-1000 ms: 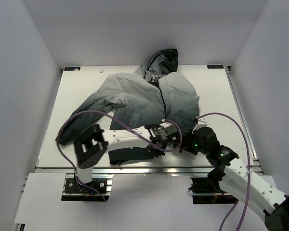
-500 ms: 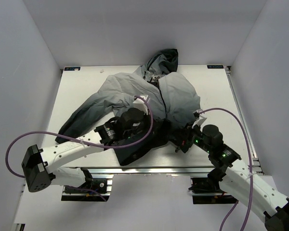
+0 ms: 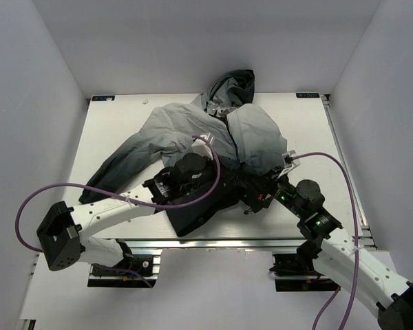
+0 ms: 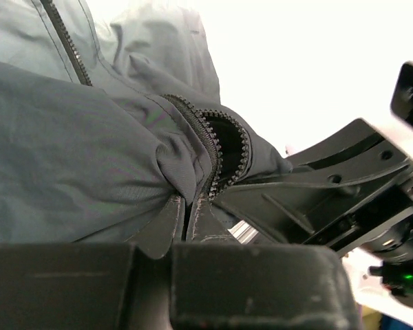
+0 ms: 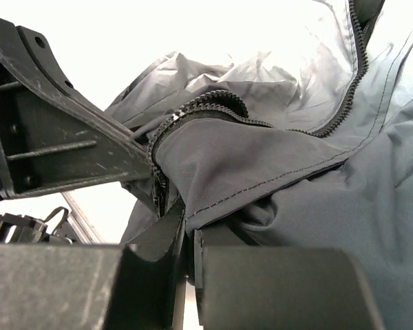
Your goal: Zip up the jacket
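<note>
Jacket [image 3: 193, 137] is the only garment here, and I hold it with both of my two grippers at its near, black end, close to the front edge of the table [image 3: 124, 117].

My left gripper [image 4: 188, 220] is closed tight on a fold of the dark cloth just beside the zipper [image 4: 213, 148]. My right gripper [image 5: 189, 230] is closed in the same way on the cloth edge from the other side. From above, the left gripper [image 3: 228, 184] and the right gripper [image 3: 253, 196] are very near each other, almost touching, over the bottom of the front opening. Between them the two rows of zipper teeth bulge apart into one small loop, with black inside it.

Two purple cables go along my arms: one [image 3: 27, 206] makes a wide loop on the left and one [image 3: 330, 161] arches over the right arm.

Farther away, the jacket lies spread on the white table and turns from black to light grey. One sleeve reaches to the near left. The single zipper [image 3: 228, 137] runs up the middle as a dark line to the hood [image 3: 234, 82], which rests against the back wall.

Two small labels [image 3: 102, 98] [image 3: 307, 94] sit at the far corners of the table; their writing is too small to read.
</note>
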Robot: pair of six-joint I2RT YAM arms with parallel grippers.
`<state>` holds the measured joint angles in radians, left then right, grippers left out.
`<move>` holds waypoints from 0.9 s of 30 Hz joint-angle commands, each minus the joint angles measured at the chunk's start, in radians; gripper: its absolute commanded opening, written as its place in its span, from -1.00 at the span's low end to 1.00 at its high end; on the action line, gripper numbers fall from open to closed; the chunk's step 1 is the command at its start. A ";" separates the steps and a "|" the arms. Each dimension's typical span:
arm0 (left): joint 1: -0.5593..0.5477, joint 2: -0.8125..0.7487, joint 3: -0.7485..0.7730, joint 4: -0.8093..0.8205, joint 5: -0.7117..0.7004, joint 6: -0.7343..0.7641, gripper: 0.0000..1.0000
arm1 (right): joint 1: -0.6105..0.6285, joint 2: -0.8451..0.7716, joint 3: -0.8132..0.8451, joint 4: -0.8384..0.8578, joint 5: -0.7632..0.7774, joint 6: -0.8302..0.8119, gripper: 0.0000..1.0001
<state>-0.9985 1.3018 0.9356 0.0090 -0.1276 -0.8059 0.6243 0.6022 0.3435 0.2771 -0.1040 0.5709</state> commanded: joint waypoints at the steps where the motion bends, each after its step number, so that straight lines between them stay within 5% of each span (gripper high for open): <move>1: 0.008 -0.045 -0.003 0.074 -0.026 -0.052 -1.00 | 0.002 -0.019 -0.012 0.143 -0.003 0.024 -1.00; 27: 0.008 -0.122 -0.096 0.155 -0.090 -0.088 -1.00 | 0.000 -0.021 -0.049 0.221 0.001 0.075 -1.00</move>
<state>-0.9955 1.2125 0.8448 0.1204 -0.2211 -0.8917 0.6231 0.5766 0.2951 0.4015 -0.0971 0.6312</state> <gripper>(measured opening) 0.034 0.049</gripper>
